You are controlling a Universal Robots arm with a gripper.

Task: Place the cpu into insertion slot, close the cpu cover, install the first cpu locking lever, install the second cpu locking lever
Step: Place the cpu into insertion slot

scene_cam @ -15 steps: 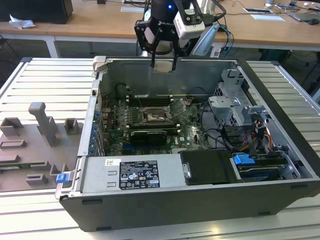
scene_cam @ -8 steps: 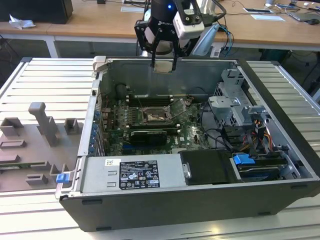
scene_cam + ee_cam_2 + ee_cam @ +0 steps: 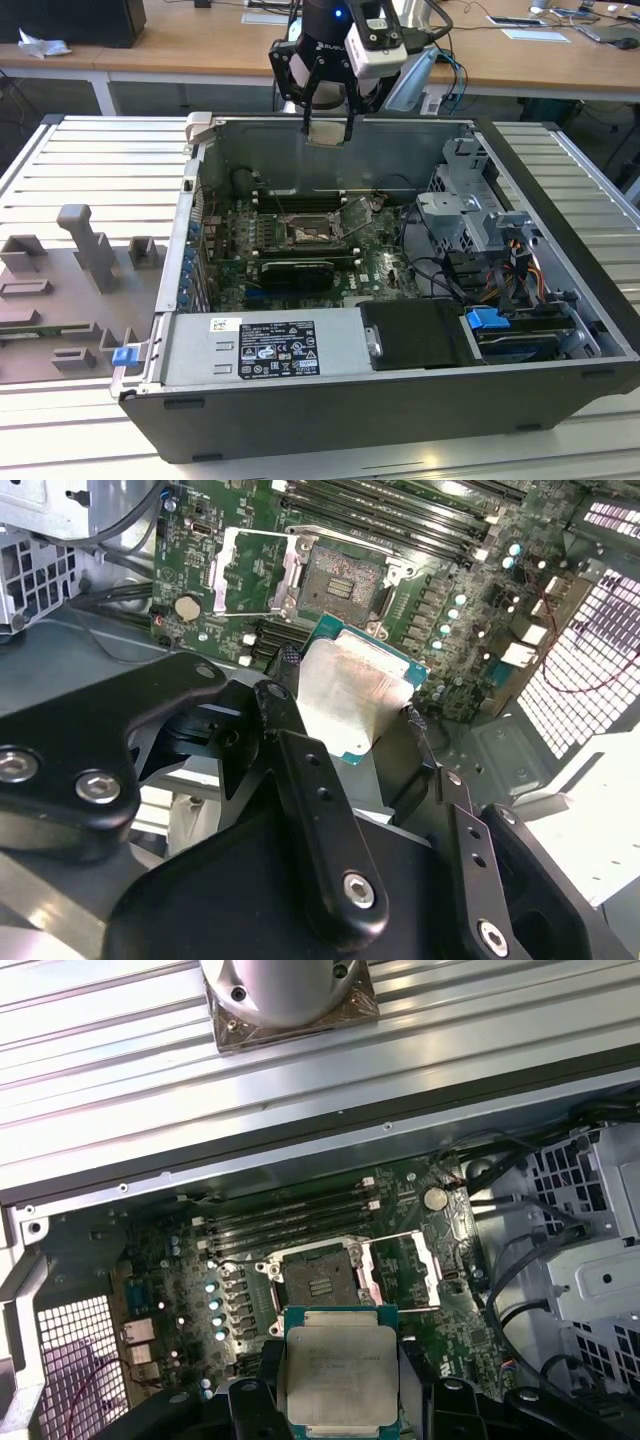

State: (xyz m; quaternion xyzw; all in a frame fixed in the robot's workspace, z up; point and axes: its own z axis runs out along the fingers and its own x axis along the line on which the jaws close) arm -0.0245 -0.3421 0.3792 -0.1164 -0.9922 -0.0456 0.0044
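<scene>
- Exterior view: an open computer case point(image 3: 300, 420) lies on a ribbed metal desk point(image 3: 90, 160).
- The robot arm point(image 3: 340, 50) hangs at twelve o'clock in this view, above the case's far wall.
- Its jaws are clenched on the cpu point(image 3: 327, 132), a pale flat square held in the air, well apart from the board.
- The insertion slot point(image 3: 306, 232) sits near the middle of the green board, at six o'clock from the cpu.
- The cpu cover point(image 3: 355, 215) stands tilted up at two o'clock from the slot.
- Grey fixture blocks point(image 3: 85, 250) rest on the desk at nine o'clock.
- Second wrist view: black fingers point(image 3: 300, 770) pinch the cpu point(image 3: 350, 695) by opposite edges, silvery top showing.
- Beyond it the insertion slot point(image 3: 340, 580) lies uncovered, its dark centre exposed, with the cpu cover point(image 3: 255, 572) swung open just beside it.
- First wrist view: the cpu point(image 3: 340, 1370) is held level, above the board.
- The insertion slot point(image 3: 318, 1278) lies past its edge, and the cpu cover point(image 3: 405, 1270) is folded back beside the slot.
</scene>
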